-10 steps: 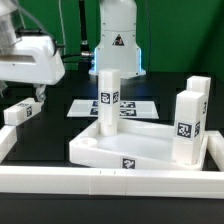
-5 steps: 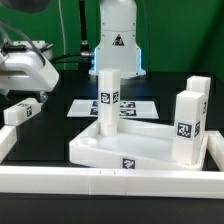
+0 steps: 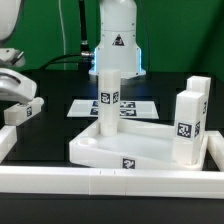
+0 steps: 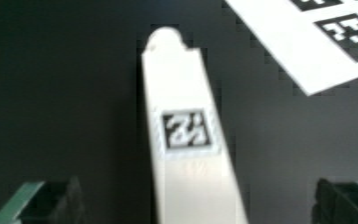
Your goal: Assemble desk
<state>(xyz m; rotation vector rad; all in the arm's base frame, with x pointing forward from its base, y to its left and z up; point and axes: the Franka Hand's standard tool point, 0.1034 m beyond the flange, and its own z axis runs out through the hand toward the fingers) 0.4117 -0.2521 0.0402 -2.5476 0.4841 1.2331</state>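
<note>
From my remote seat, the exterior view shows the large white plastic rectangular tray-like tabletop point(image 3: 125, 145) sitting in the lower centre of the frame on the black table point(image 3: 55, 125), rim up. One white square-section leg point(image 3: 108, 101) stands upright in its far corner socket, a tag on its face. Two more white square legs point(image 3: 187, 125) stand close together at the tray's corner on the exterior view's right, the nearer one showing a tag. The fourth white leg point(image 3: 22, 111) lies flat on the table at the left edge of the frame, well apart from the tray.

The arm's white wrist housing point(image 3: 15, 85) hangs just above that lying leg at the far left; I cannot make out the fingers there. In the wrist view I see the gripper point(image 4: 202, 195) with its jaws spread wide apart, dark fingertips point(image 4: 43, 195) on either side of the lying leg point(image 4: 190, 150) and clear of it, holding nothing. The leg's tag faces the camera.

The thin flat white marker board point(image 3: 120, 105) lies behind the tray in the frame's middle. A long white border rail point(image 3: 110, 182) runs across the bottom of the frame.
</note>
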